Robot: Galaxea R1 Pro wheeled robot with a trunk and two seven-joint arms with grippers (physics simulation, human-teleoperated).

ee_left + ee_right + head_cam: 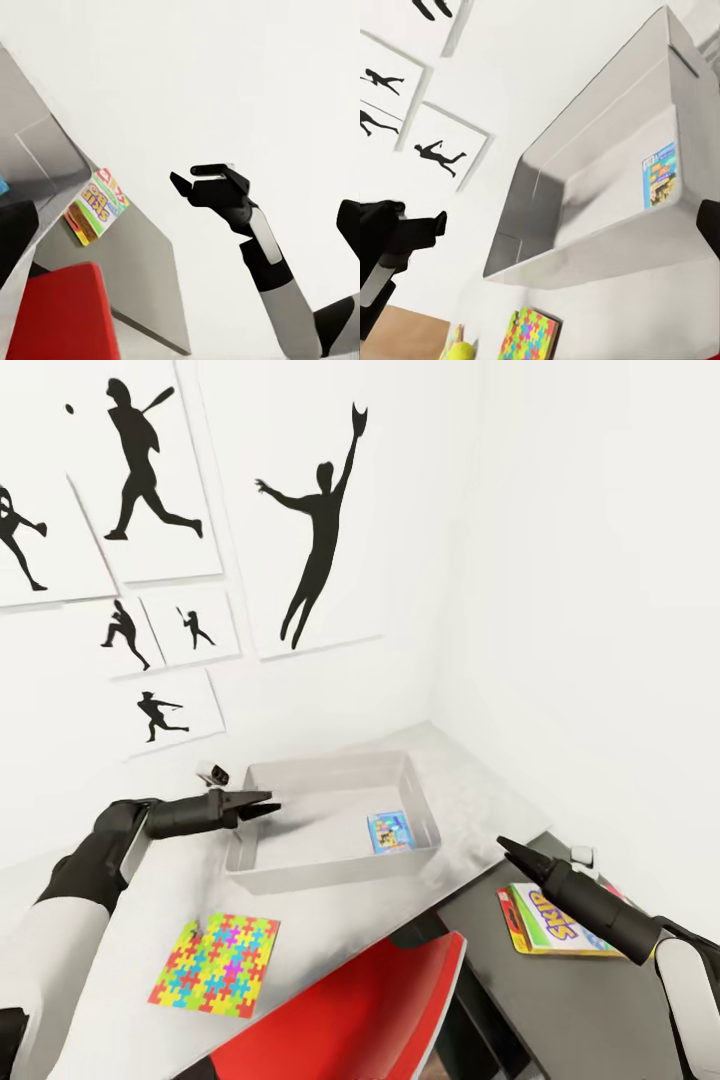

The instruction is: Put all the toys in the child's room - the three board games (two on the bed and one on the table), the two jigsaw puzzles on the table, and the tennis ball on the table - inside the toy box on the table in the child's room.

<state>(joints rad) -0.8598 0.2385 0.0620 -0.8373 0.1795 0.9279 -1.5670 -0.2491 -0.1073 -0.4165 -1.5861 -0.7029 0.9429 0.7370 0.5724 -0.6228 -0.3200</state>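
The grey toy box [262,860] stands on the pale table near the wall corner, with one small colourful box [390,832] lying flat inside it. My left gripper [264,806] hovers open and empty at the box's left rim. A jigsaw puzzle [216,965] lies flat on the table in front of the box. A board game [555,925] rests on the dark surface to the right, just beyond my right gripper [508,849], which is open and empty above it. In the right wrist view, the tennis ball [461,351] peeks in beside the puzzle [531,334].
A red chair [370,1010] is tucked against the table's front edge between my arms. White walls with silhouette posters [310,510] close the corner behind the box. The dark lower surface [480,950] adjoins the pale table [120,920] at the right.
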